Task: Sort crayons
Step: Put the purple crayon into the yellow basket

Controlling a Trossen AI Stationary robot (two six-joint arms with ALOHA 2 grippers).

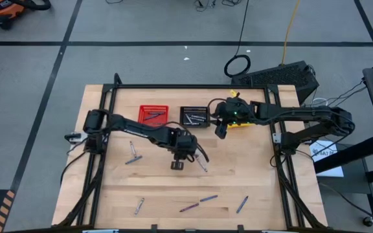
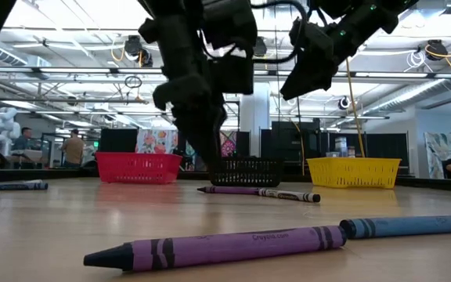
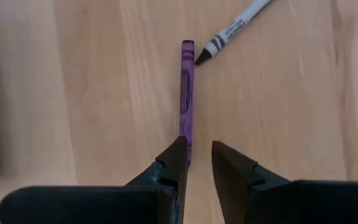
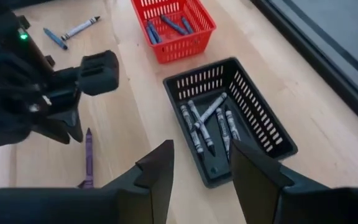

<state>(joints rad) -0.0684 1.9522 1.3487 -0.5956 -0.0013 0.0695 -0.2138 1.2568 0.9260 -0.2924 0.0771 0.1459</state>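
Note:
My left gripper hangs open over the middle of the table, fingers pointing down at a purple crayon that lies flat on the wood. The crayon's near end runs in beside one fingertip; nothing sits between the fingers. A grey crayon lies just past the purple one's far end. My right gripper is open and empty, raised above the black basket of grey crayons. The red basket holds blue crayons. More crayons lie loose near the front edge.
A yellow basket stands to the right of the black one along the far side. Two crayons lie left of my left gripper; single ones lie near the front. A black frame borders the table. People stand in the room behind.

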